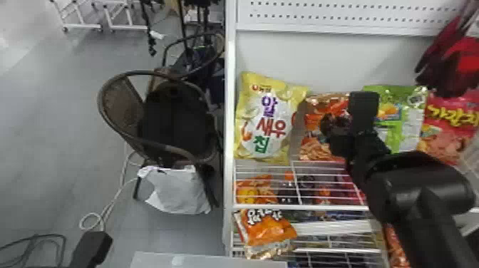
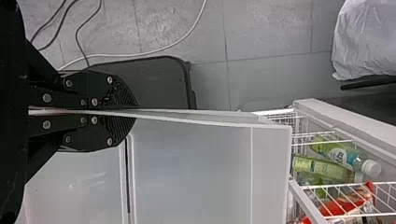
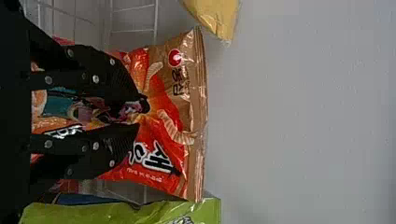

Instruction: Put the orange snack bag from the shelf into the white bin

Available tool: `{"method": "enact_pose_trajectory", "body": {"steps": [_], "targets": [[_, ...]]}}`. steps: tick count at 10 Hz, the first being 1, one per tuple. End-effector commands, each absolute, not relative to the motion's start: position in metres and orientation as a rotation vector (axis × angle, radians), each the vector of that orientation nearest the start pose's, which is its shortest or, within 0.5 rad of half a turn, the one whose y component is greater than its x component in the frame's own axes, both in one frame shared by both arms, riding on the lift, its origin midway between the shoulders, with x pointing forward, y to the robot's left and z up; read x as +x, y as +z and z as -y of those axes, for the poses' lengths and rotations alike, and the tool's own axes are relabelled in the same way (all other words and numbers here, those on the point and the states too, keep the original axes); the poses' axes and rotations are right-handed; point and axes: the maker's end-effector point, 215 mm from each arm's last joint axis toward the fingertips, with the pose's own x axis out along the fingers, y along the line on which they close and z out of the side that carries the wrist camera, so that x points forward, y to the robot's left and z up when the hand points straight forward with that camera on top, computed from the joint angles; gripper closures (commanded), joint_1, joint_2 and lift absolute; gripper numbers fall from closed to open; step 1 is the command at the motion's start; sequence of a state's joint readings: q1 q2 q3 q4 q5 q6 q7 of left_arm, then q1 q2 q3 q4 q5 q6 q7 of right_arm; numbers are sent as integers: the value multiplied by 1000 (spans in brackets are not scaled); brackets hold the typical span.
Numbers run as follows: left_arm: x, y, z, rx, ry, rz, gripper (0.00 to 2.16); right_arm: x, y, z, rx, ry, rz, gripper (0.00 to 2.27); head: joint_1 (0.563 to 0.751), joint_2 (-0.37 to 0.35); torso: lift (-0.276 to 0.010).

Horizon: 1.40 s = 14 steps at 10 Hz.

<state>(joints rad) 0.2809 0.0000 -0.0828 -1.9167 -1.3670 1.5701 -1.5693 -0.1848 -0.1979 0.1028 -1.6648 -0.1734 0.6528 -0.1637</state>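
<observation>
The orange snack bag [image 1: 313, 142] stands on the upper wire shelf, with my right gripper [image 1: 335, 132] at its front. From the right wrist, the fingers of the right gripper [image 3: 144, 114] are shut on the creased middle of the orange snack bag [image 3: 173, 112], whose tan top edge rises beyond them. Part of my left arm's gripper [image 1: 92, 247] shows low at the left, beside the white bin [image 1: 210, 262]. The left gripper [image 2: 135, 113] is shut on the thin wall of the white bin [image 2: 196, 172], near its rim.
A yellow bag [image 1: 271, 121] stands left of the orange one, a green bag [image 1: 402, 121] close on its right, then a pink bag [image 1: 449, 132]. Lower racks hold more snacks [image 1: 267, 228]. A chair [image 1: 121, 103] and white plastic bag [image 1: 178, 192] stand left of the shelf.
</observation>
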Motion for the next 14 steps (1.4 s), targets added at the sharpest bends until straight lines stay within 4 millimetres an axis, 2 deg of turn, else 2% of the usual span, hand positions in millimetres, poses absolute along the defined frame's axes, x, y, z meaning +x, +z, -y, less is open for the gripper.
{"method": "enact_pose_trajectory", "body": {"steps": [1, 4, 6, 10, 12, 14], "targets": [[228, -552, -236, -124, -255, -1506, 2142, 615, -362, 264, -77, -44, -383, 2250, 695, -39, 1], [228, -553, -237, -127, -253, -1507, 2138, 587, -332, 261, -37, -1, -370, 2250, 695, -28, 1], [228, -554, -237, -128, -254, -1512, 2142, 562, -326, 261, -9, 44, -404, 2250, 695, -26, 1], [233, -559, -232, -132, -269, -1524, 2138, 496, -318, 265, 67, 125, -473, 2250, 695, -38, 1], [234, -563, -225, -149, -291, -1533, 2142, 459, -321, 252, 102, 190, -528, 2250, 695, -44, 1], [240, -564, -221, -160, -305, -1533, 2138, 428, -323, 229, 165, 280, -573, 2250, 695, -31, 1]]}}
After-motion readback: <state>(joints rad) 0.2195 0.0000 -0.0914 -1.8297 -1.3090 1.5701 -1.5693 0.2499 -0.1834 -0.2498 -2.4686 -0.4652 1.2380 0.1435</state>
